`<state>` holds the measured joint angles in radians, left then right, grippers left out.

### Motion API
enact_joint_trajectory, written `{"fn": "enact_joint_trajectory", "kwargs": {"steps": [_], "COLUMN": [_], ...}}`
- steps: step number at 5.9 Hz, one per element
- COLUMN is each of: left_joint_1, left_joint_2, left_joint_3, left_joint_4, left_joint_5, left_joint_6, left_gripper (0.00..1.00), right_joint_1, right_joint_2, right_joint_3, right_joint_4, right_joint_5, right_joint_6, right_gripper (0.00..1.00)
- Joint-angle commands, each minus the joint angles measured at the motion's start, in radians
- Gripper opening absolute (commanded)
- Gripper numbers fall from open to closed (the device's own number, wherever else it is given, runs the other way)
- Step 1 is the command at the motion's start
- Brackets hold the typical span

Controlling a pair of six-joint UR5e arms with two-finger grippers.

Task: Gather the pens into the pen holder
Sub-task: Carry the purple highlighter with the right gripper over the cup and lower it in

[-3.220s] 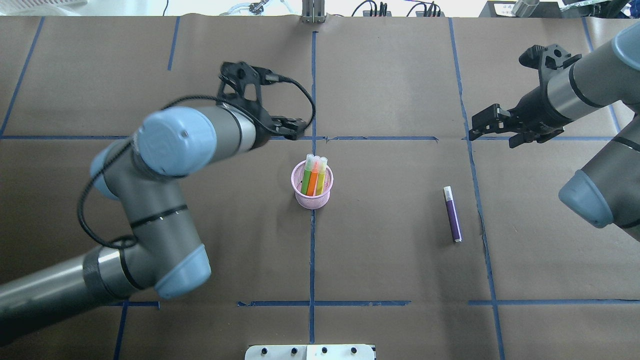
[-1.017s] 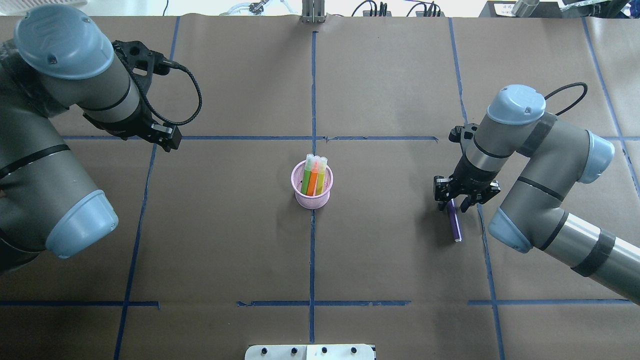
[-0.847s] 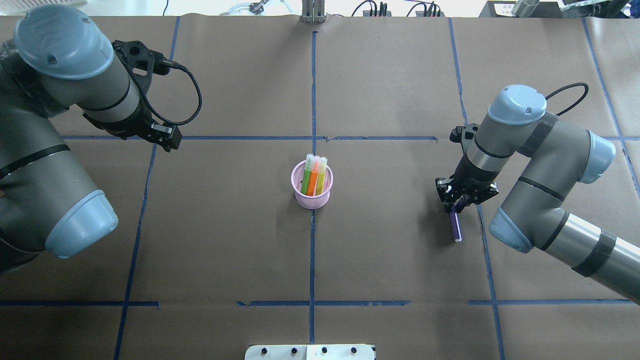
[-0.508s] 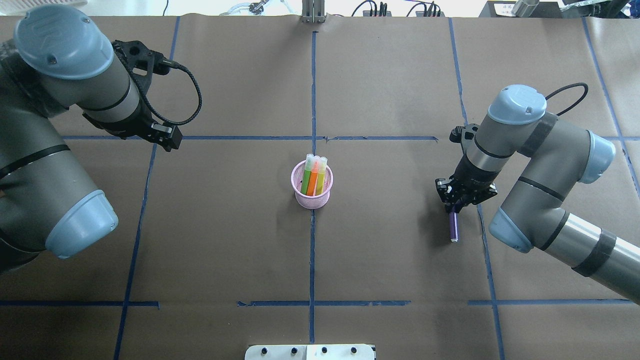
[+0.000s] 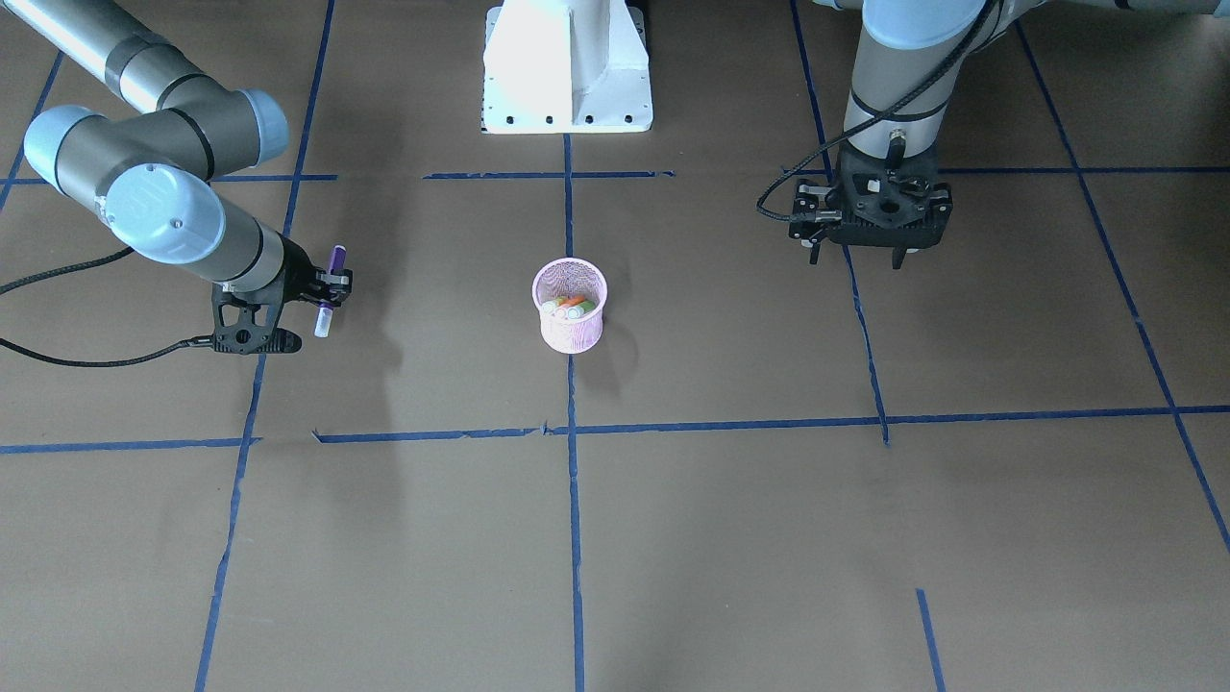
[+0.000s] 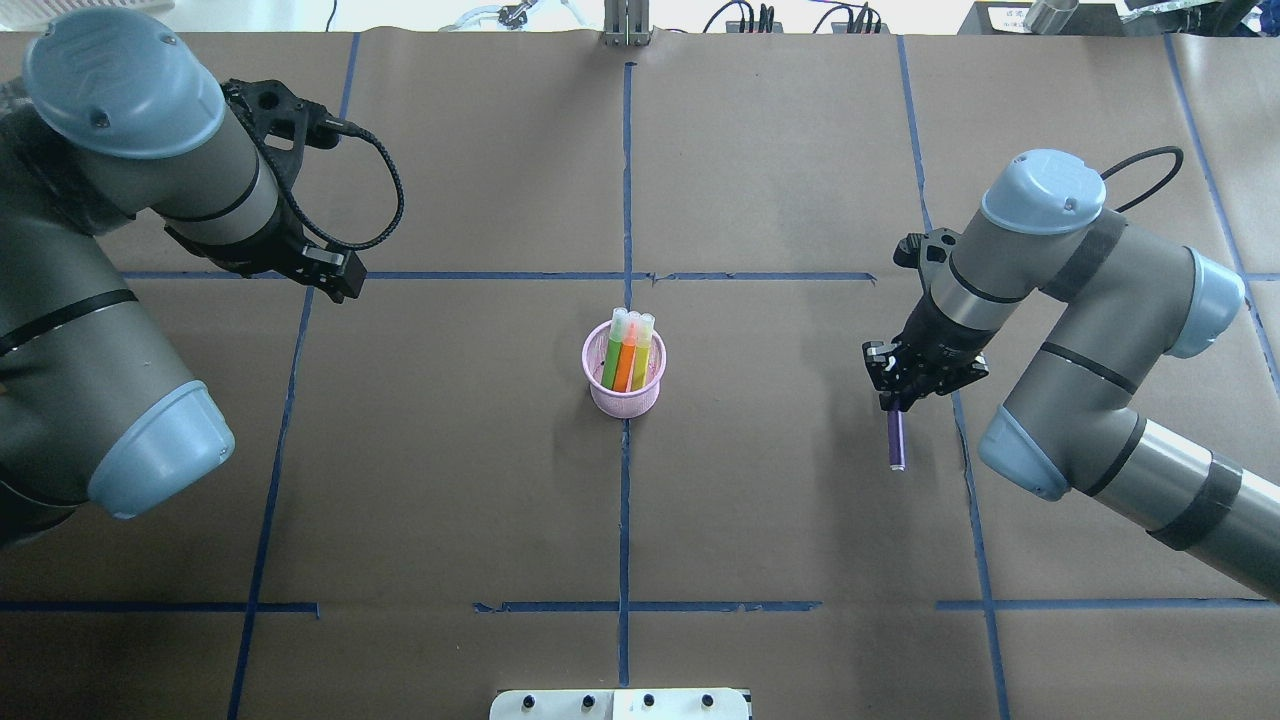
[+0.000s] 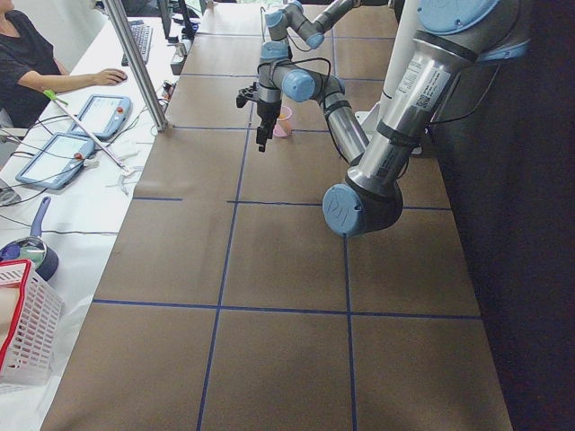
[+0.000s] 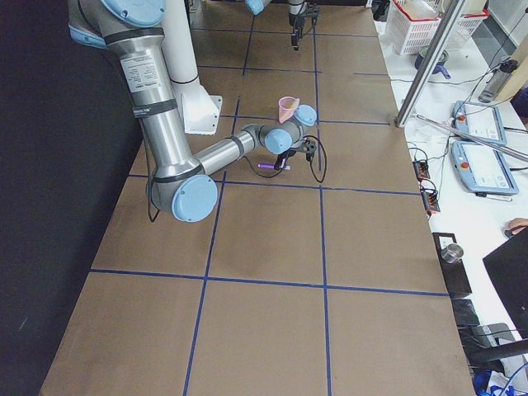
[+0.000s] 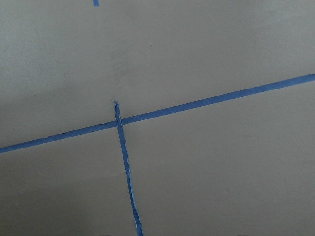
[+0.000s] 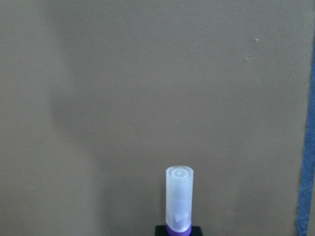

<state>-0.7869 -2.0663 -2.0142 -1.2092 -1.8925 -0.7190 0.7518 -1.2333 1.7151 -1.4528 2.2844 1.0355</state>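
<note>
While the right gripper [image 6: 893, 402] reaches out over the desk [image 6: 780, 540], we see its jaws pinching the purple pen [image 6: 895, 442] near its capped end. From the front-facing view the same gripper [image 5: 326, 291] holds that pen [image 5: 335, 259] crosswise, with the purple barrel toward the robot's base and the pale cap on the far side of the jaws. The right wrist camera shows the translucent cap [image 10: 179, 196] poking out past the jaws with bare brown desk beyond it. We think the pen is tilted and at least partly raised, but we cannot tell for certain whether its free end touches the desk.

We find the pen holder [image 6: 625, 392] upright at the middle of the desk, on a blue tape line [image 6: 624, 520] and well apart from both grippers. Three pens lean together inside it: a green pen [image 6: 611, 362], an orange pen [image 6: 627, 365] and a yellowish pen [image 6: 642, 362], their pale caps rising above the rim.

Off on the other side, the left gripper [image 5: 855, 256] hangs over the desk with nothing between its jaws, which look spread apart in the front-facing view. Its wrist camera shows only brown paper and crossing tape.
</note>
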Motion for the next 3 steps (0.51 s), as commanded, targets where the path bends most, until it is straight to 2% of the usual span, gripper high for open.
{"fn": "enact_joint_trajectory", "kwargs": {"steps": [1,3], "left_joint_1": [0.000,0.000], "left_joint_2": [0.000,0.017], "left_joint_3": [-0.011,-0.021], "left_joint_4": [-0.001,0.000], "left_joint_5": [0.000,0.000], "left_joint_6": [0.000,0.003], "left_gripper": [0.90,0.90], "right_joint_1": [-0.038,-0.165], "right_joint_2": [0.088,0.194], "right_joint_3": [0.142,0.199], "right_joint_4": [0.005,0.006], "right_joint_5": [-0.223,-0.539], "right_joint_6": [0.182,0.344], "right_gripper": [0.00,0.00]}}
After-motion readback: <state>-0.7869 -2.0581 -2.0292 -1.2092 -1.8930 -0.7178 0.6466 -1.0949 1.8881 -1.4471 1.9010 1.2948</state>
